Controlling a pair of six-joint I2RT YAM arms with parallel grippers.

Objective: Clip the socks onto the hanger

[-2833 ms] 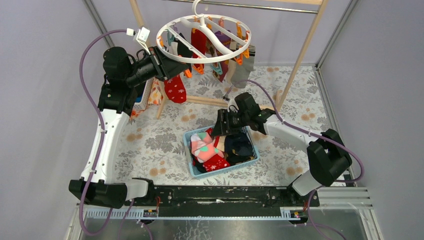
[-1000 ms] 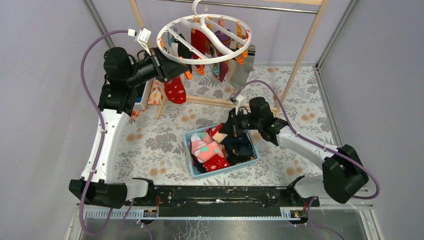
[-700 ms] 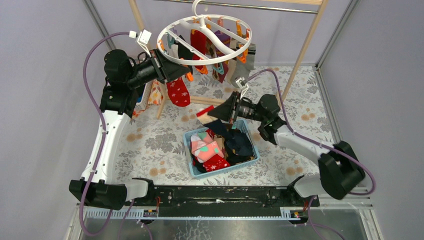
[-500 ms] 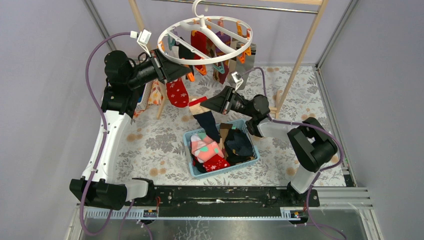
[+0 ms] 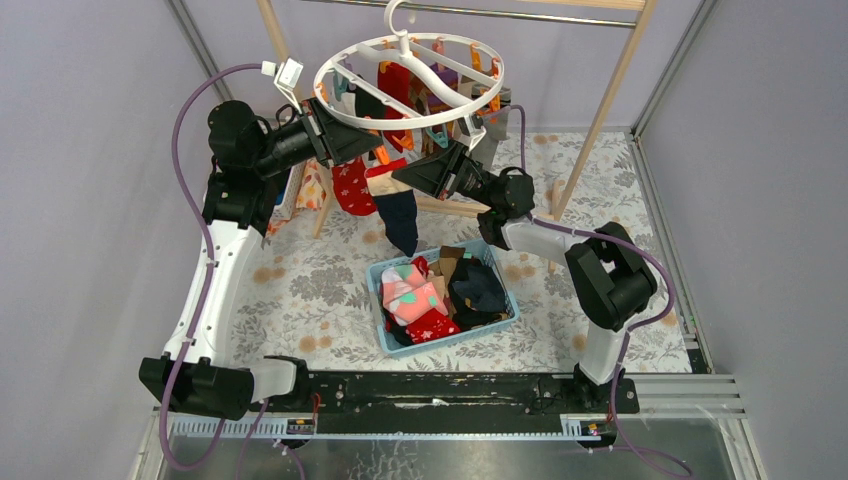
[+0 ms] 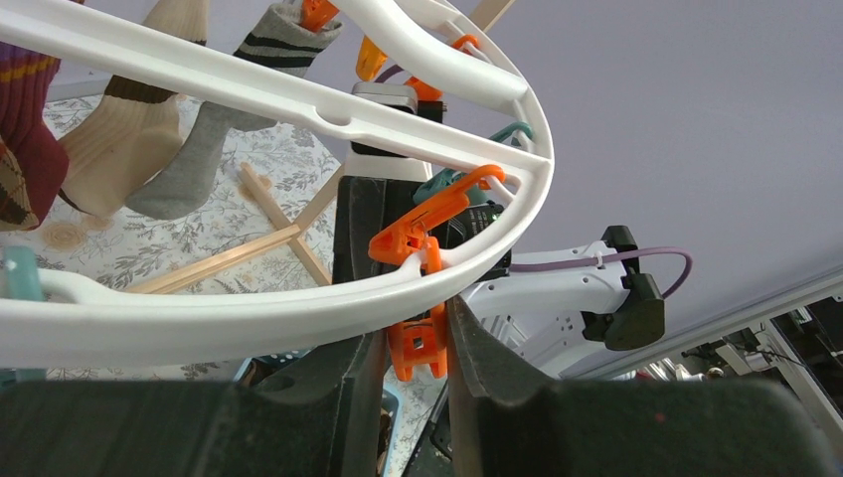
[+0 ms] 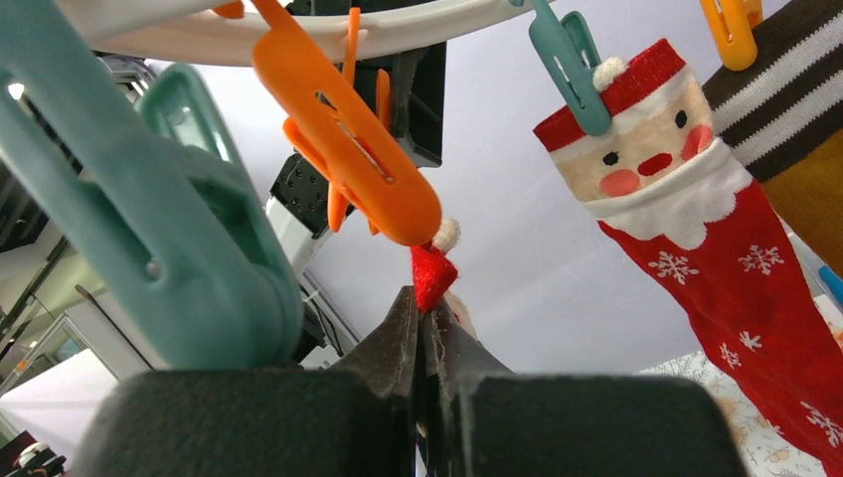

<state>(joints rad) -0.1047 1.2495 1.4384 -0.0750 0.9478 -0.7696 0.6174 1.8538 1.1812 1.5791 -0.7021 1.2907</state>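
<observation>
A floral cloth point(image 5: 300, 290) covers the table, with plain lilac walls point(image 5: 90, 150) on either side and a wooden rail frame point(image 5: 600, 120) at the back.

At the far left the left gripper point(image 6: 413, 370) reaches up to the left edge of the hanger point(image 6: 199, 323). Its jaws press against both sides of an orange clip point(image 6: 420, 343) under the white ring — closed on it, as far as the wrist view shows. A red snowflake sock point(image 5: 352, 185) hangs just below that spot.

To its right, the right gripper point(image 7: 422, 333) has its jaws clamped tight on the red cuff of a navy sock point(image 5: 400, 215). The sock dangles in the air under the ring's near edge, clear of the blue basket point(image 5: 378, 300). More socks point(image 5: 415, 300) lie heaped in that basket. Others hang clipped round the ring, among them a Santa sock point(image 7: 686, 199) on a small teal clip point(image 7: 569, 55).

The frame's upper part runs out of the overhead view. In the right wrist view a large teal clip point(image 7: 179, 229) — very close to the lens — blocks the left side, and only the red, white-tipped end of the held sock shows above the fingers. The lower layers in the basket are hidden under the top ones.
</observation>
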